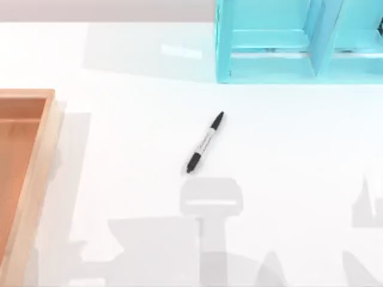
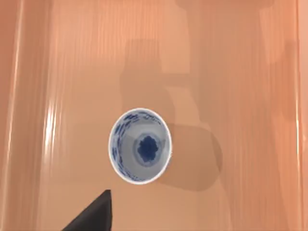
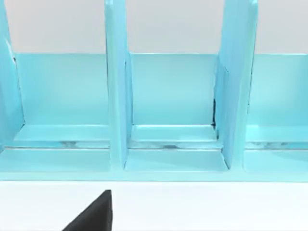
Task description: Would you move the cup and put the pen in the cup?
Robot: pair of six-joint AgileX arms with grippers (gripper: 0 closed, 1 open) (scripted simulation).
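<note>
The pen (image 1: 205, 142) lies flat on the white bench (image 1: 287, 155), near its middle, set diagonally: one black end points toward the far right, the other toward the near left, with the pale labelled barrel between them. Nothing touches it.

The cup (image 2: 140, 145) stands upright on the wooden floor of a tray (image 2: 231, 96), seen from straight above in the left wrist view, its mouth open and a blue floral mark at its bottom. In the top view the tray (image 1: 43, 149) sits at the bench's left edge, its right wall running along that side.

A turquoise rack (image 1: 269, 66) with upright dividers stands at the far edge of the bench, right of centre; the right wrist view faces its compartments (image 3: 173, 96) across a strip of bare bench.

The left end effector (image 2: 91, 216) hangs above the tray, a dark fingertip showing just beside the cup without touching it; I cannot tell whether it is spread or pressed together. The right end effector (image 3: 91, 216) faces the rack, a dark fingertip alone showing, and its state likewise cannot be told.
</note>
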